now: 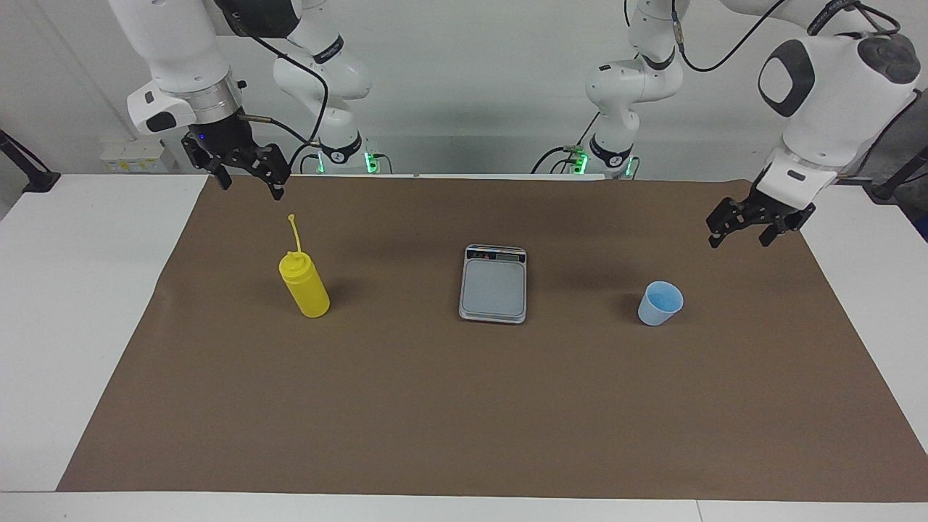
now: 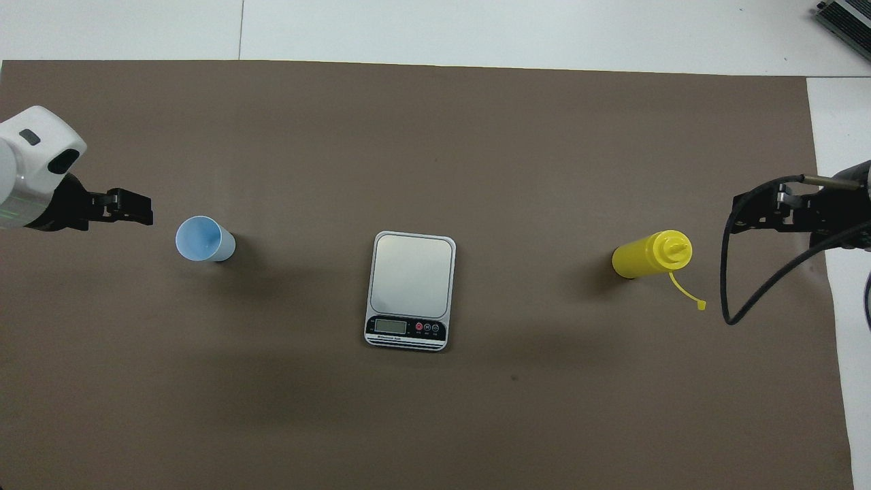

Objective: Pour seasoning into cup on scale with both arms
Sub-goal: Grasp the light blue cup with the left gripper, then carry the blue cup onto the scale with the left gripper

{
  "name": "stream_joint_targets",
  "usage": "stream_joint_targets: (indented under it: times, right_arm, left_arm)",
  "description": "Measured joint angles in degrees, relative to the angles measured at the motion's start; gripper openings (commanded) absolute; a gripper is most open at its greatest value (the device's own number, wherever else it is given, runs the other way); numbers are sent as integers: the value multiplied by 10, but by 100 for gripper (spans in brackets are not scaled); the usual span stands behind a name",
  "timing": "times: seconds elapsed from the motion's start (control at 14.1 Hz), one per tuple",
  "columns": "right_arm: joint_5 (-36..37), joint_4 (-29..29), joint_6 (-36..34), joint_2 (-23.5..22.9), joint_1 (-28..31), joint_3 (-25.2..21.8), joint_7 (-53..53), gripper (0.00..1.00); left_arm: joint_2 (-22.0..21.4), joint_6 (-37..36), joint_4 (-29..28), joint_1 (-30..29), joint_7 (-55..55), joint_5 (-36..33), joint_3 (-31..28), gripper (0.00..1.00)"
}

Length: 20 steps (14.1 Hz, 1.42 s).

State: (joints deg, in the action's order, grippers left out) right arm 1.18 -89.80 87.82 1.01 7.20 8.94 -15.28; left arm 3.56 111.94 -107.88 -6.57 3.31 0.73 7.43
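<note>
The yellow seasoning bottle (image 1: 308, 286) stands upright on the brown mat toward the right arm's end, its tethered tip sticking up; it also shows in the overhead view (image 2: 646, 257). The light blue cup (image 1: 660, 303) stands upright and empty toward the left arm's end, also in the overhead view (image 2: 204, 239). The silver scale (image 1: 493, 284) lies between them with nothing on it, display edge nearer the robots (image 2: 412, 286). My right gripper (image 1: 249, 183) hangs open and empty in the air beside the bottle (image 2: 740, 214). My left gripper (image 1: 739, 238) hangs open and empty beside the cup (image 2: 144, 209).
A brown mat (image 1: 464, 406) covers most of the white table (image 1: 72, 290). A black cable (image 2: 731, 299) loops down from the right arm's wrist near the bottle.
</note>
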Motion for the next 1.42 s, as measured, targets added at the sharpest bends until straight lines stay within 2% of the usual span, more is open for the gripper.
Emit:
stream_joint_targets:
  times: [0.21, 0.43, 0.85, 0.93, 1.07, 1.14, 1.21, 1.42]
  right_arm:
    - [0, 0, 0, 0, 0, 0, 0, 100]
    - [0, 0, 0, 0, 0, 0, 0, 100]
    - [0, 0, 0, 0, 0, 0, 0, 100]
    - [0, 0, 0, 0, 0, 0, 0, 100]
    - [0, 0, 0, 0, 0, 0, 0, 100]
    - [0, 0, 0, 0, 0, 0, 0, 100]
    - [0, 0, 0, 0, 0, 0, 0, 100]
    - [0, 0, 0, 0, 0, 0, 0, 100]
  left_arm:
    - [0, 90, -77, 0, 26, 5, 1, 100]
    - [0, 155, -131, 1, 67, 6, 4, 100]
    - [19, 228, -173, 2, 98, 17, 6, 100]
    - [22, 235, -176, 3, 102, 17, 6, 81]
    - [29, 250, -181, 5, 117, 17, 10, 32]
    - [34, 257, -183, 8, 122, 17, 10, 11]
    - [37, 258, -183, 12, 125, 17, 11, 0]
    - [38, 259, -181, 17, 125, 17, 11, 0]
